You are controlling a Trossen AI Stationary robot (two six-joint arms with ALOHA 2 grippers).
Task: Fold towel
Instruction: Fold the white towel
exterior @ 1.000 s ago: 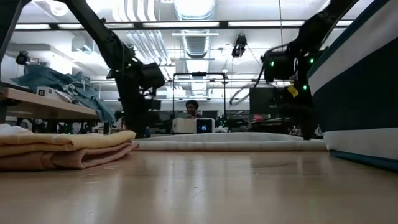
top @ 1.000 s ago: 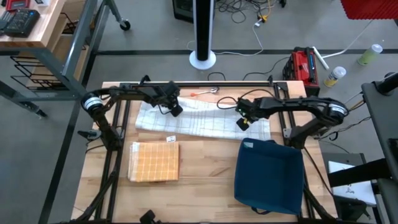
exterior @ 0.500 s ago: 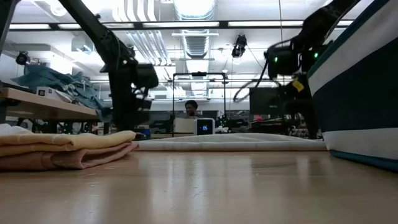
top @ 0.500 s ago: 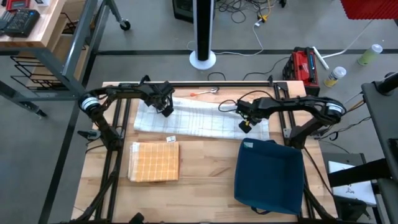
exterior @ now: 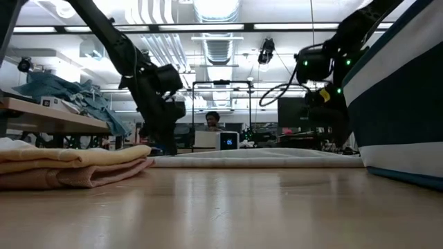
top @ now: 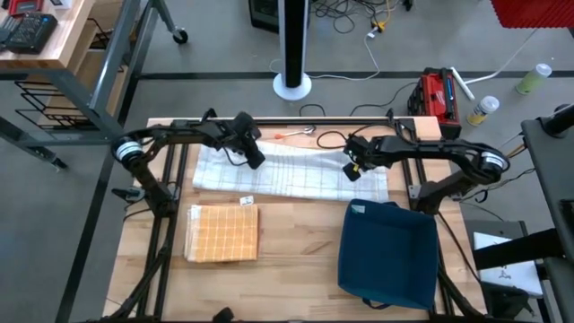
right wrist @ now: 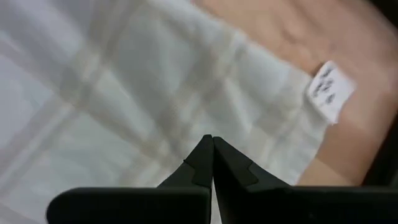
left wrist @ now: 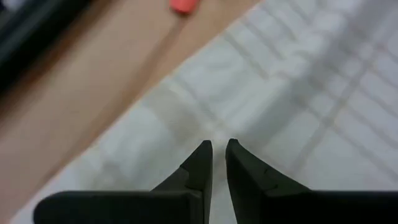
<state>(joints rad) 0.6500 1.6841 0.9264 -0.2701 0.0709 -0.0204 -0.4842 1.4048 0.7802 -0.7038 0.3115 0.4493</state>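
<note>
Two grippers hang over one white towel [top: 291, 173], which lies flat along the far edge of the desk [top: 296, 242], its long axis running from the desk's left side to its right; the left gripper [top: 256, 158] sits above the towel's left half, near its far edge, and the right gripper [top: 352, 170] above its right end; each arm is thus the nearer one to its own short end of the cloth, and the towel lies directly beneath both sets of fingertips.

Left wrist view: the left gripper's fingers [left wrist: 200, 163] stand nearly together with a thin slit between them and no cloth pinched in it; the bare wood and a small orange object [left wrist: 181, 5] lie beyond the towel's far edge. Right wrist view: the right gripper's tips are clenched tight on nothing, with the towel's corner and its small tag [right wrist: 329, 88] just ahead.

Nearer the front edge sit a folded yellow cloth [top: 222, 232] on the left and a dark blue bin [top: 387, 255] on the right, both apart from the towel.

Judgement: folding along the long axis calls for each gripper to spread its fingers and reach a corner at its own end.
</note>
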